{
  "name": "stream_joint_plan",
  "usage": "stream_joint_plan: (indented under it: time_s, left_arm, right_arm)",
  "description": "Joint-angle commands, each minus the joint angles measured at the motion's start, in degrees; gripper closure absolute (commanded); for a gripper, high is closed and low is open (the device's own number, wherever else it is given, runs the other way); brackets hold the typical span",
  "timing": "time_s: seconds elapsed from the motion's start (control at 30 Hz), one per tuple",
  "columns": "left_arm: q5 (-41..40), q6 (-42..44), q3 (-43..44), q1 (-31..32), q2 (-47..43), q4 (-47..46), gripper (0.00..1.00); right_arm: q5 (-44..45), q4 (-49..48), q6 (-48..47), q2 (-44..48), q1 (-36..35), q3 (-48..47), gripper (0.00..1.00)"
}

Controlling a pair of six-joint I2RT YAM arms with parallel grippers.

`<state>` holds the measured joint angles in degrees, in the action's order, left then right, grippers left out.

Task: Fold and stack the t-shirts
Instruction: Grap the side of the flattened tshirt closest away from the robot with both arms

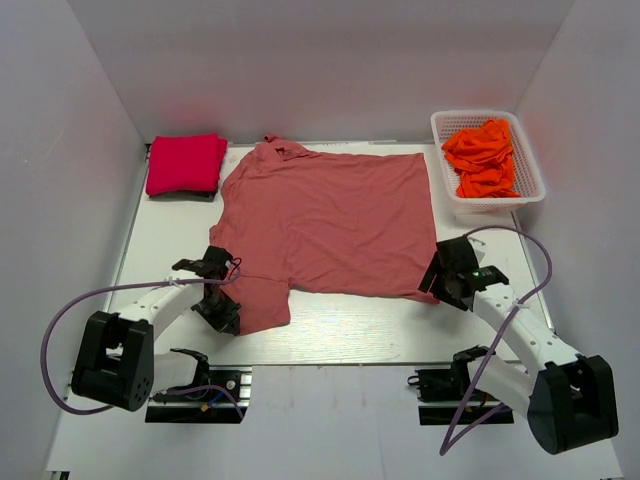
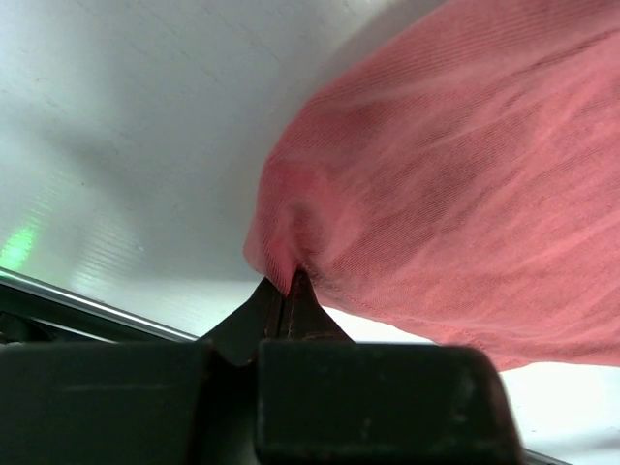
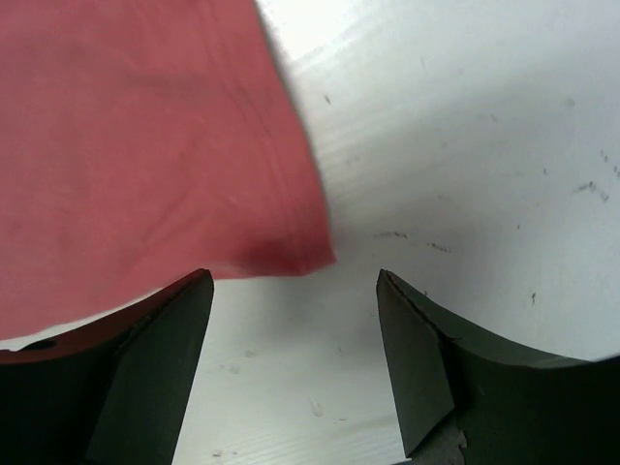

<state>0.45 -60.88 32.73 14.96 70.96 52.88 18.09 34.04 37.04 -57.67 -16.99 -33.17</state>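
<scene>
The step in hand looks like taking hold of the near edge of the salmon-pink t-shirt (image 1: 325,225), which lies spread flat across the middle of the bench (image 1: 350,335), ready for a first fold. The left gripper (image 2: 288,295), at the lower left of the overhead view, is pinched tight on a bunched bit of the shirt's edge, its arm low and reaching forward. The right gripper (image 3: 293,276) stands wide, straddling the shirt's lower right corner without touching it, wrist angled down. Next it probably needs to close on that corner before both arms lift together. A folded crimson t-shirt (image 1: 185,163) sits upper left; orange t-shirts (image 1: 482,155) fill a basket (image 1: 530,192) upper right.
</scene>
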Motion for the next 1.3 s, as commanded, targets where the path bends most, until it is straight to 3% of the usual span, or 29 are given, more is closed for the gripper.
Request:
stream_joint_plan:
  time_s: [0.0,0.23,0.37,0.57,0.6,0.67,0.83,1.03,1.27]
  left_arm:
    - [-2.29,0.68,0.93,0.07,0.24,-4.11,1.0]
    - [-2.82,1.29,2.6,0.07,-0.29,-3.58,1.0]
    - [-2.82,1.82,3.13,0.07,-0.29,-2.96,1.0]
    - [-2.82,1.82,3.13,0.07,-2.13,-0.59,1.0]
    - [-2.04,1.82,3.13,0.07,-2.66,-0.59,1.0]
    - [-1.16,2.44,3.13,0.07,-4.16,-0.59,1.0]
    - [3.15,7.43,5.5,0.07,-7.14,-6.45,1.0]
    - [6.93,13.25,12.7,0.07,-6.53,-13.76,1.0]
    - [8.17,15.97,23.93,-1.25,4.15,-20.89,1.0]
  right_arm:
    - [0.46,-2.3,3.48,-1.21,0.38,2.05,0.28]
    - [0.37,-11.88,4.97,-4.81,0.38,5.04,0.28]
    - [0.28,-14.26,6.64,-5.26,0.47,8.38,0.33]
    - [-0.07,-14.8,7.35,-2.11,0.47,12.42,0.63]
    - [-0.42,-14.71,7.35,-2.01,0.47,12.6,0.84]
    - [-0.95,-14.88,6.74,-0.09,0.38,13.56,1.0]
    - [-2.52,-15.85,1.38,1.77,0.38,10.51,1.0]
    - [-5.86,-16.73,-2.76,-3.06,0.38,4.0,1.0]
    - [-3.42,-11.55,-5.31,-11.31,0.56,-9.86,1.0]
